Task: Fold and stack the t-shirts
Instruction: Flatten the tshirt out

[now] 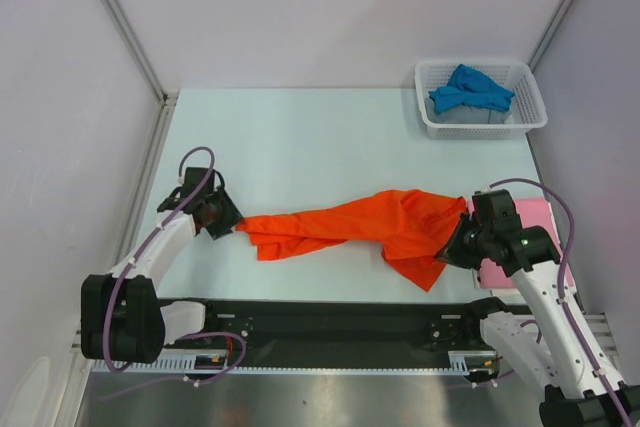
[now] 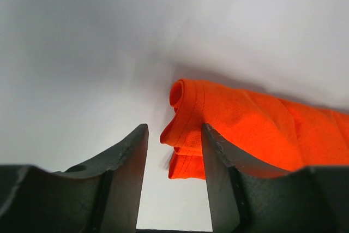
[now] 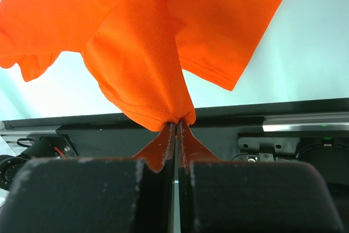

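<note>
Near edge: the right pincer [image 3: 177, 124] is clamped on a bunched fold of the soft, bright orange-red short-sleeved t-shirt [image 1: 350, 227], while the left pincer [image 2: 174, 129] stands with jaws apart and the rolled hem at its tips, ungripped. The shirt lies strung out on the pale worktop [image 1: 320, 137], its long axis running left to right between the two arms. In my judgement, the left side should bite the hem squarely before both pull it flat.

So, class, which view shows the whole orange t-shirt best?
Top external: the orange t-shirt shows end to end. Left wrist: one bunched end; right wrist: folds pinched in the right end effector.
</note>
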Controlling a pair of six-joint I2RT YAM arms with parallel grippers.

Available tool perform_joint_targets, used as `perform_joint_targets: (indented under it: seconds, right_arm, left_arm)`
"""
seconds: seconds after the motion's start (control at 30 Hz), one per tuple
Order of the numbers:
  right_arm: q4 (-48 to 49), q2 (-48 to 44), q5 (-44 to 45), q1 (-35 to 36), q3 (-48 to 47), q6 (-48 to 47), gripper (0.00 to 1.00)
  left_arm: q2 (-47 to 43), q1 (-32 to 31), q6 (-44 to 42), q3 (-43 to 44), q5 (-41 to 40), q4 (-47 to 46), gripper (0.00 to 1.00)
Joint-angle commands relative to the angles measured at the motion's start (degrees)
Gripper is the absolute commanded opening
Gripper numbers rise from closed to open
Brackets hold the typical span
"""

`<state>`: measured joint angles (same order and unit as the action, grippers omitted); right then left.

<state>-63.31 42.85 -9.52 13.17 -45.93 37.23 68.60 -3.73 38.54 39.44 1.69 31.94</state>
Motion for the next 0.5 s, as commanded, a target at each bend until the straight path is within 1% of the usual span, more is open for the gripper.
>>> perform_joint_targets:
  seconds: [0.0, 0.23, 0.4, 0.47]
  right_arm:
    - [-0.6, -0.7, -0.7, -0.2, -2.1, -0.4, 0.0]
    - [-0.3, -0.6, -1.1, -0.3, -2.4, -0.1, 0.0]
    - [-1.0, -0.6, -0.5, -0.2, -3.0, -0.3, 0.0]
    - [-1.4, -0.6, -0.3, -0.3, -3.2, -0.5, 0.0]
  left_arm:
    - [-1.4, 0.5, 0.2, -0.3, 0.1, -2.1, 0.49]
    - [0.3, 0.5, 0.4, -0.9, 1.1, -4.0, 0.43]
    - [0.6, 0.5, 1.4, -2.5, 3.2, -5.8, 0.41]
    - [0.2, 0.5, 1.8, -2.9, 3.6, -4.9, 0.41]
